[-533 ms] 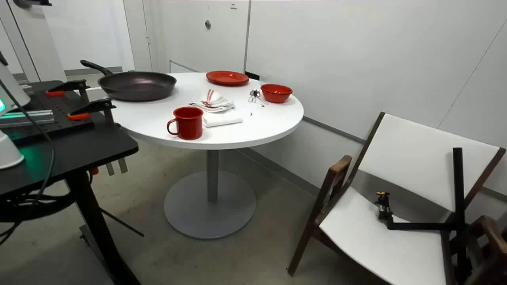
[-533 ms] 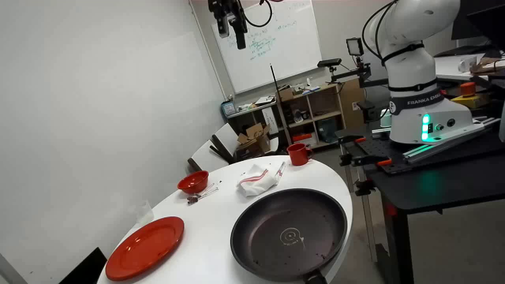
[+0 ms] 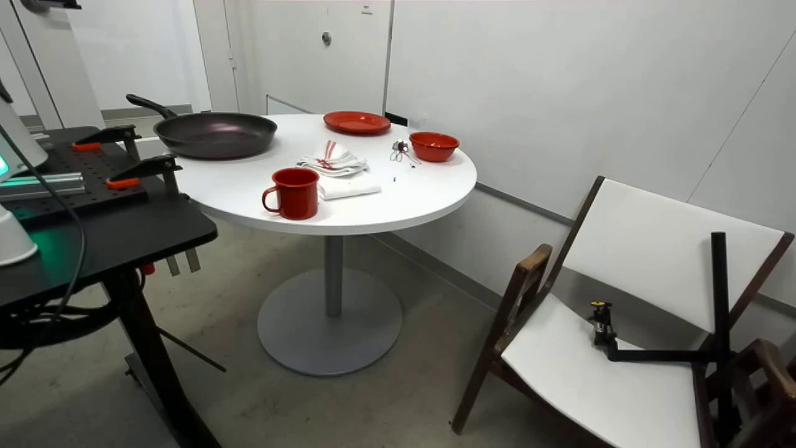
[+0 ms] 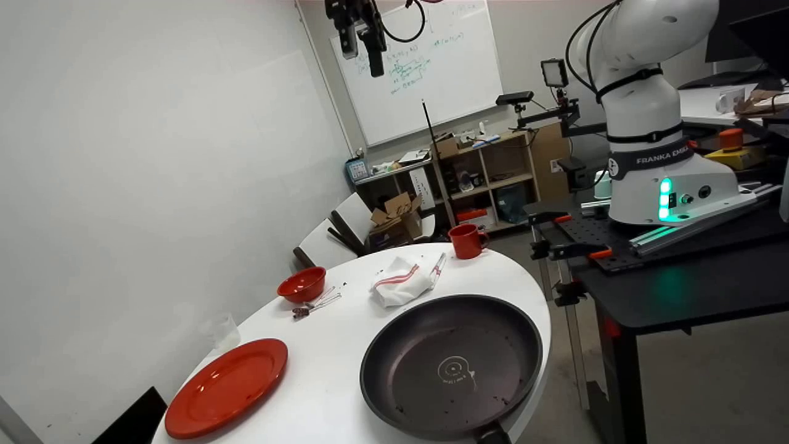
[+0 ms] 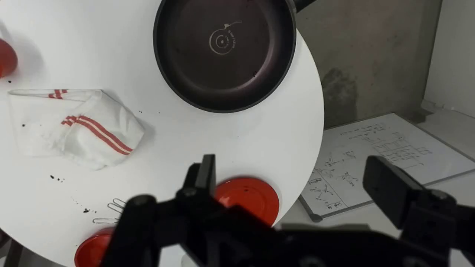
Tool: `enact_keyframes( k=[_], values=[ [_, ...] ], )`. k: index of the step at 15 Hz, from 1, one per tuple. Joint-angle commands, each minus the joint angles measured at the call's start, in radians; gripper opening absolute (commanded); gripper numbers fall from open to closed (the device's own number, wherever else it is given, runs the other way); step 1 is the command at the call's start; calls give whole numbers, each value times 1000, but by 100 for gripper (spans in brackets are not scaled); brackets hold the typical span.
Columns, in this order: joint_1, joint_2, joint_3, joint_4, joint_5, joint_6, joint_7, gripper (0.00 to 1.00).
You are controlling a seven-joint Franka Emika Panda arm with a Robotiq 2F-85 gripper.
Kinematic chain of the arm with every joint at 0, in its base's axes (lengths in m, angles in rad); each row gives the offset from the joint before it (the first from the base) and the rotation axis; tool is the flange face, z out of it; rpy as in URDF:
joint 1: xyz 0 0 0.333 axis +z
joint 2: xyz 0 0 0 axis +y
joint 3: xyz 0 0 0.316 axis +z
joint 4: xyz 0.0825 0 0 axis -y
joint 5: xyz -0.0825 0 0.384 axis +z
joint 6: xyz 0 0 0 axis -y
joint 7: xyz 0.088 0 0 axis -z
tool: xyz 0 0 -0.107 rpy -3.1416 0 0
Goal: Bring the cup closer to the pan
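The cup, a small red mug, stands upright near the table edge in both exterior views [image 3: 297, 194] [image 4: 465, 242], with its side handle towards the robot's bench. In the wrist view only part of the cup [image 5: 6, 58] shows at the left edge. The pan, black and round with a long handle, lies on the same table [image 3: 214, 138] [image 4: 453, 370]; it also shows at the top of the wrist view [image 5: 224, 48]. My gripper [image 4: 363, 60] is high above the table, far from both. In the wrist view its fingers [image 5: 291, 170] are wide apart with nothing between them.
A folded white cloth with red stripes [image 4: 397, 283] lies between cup and pan, off to one side. A red bowl [image 3: 434, 147], a red plate [image 3: 357, 123] and small wire utensils [image 4: 315, 305] are on the white round table [image 3: 398, 208]. The robot's black bench [image 4: 696, 293] stands beside it.
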Motion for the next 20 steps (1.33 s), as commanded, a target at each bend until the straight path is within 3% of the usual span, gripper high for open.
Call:
enact_keyframes(
  k=[1, 9, 20],
  values=[
    [-6, 0, 4, 2, 2, -3, -2, 100],
    [-50, 89, -28, -45, -6, 34, -7, 100],
    [-161, 212, -91, -250, -93, 264, 57, 100]
  ],
)
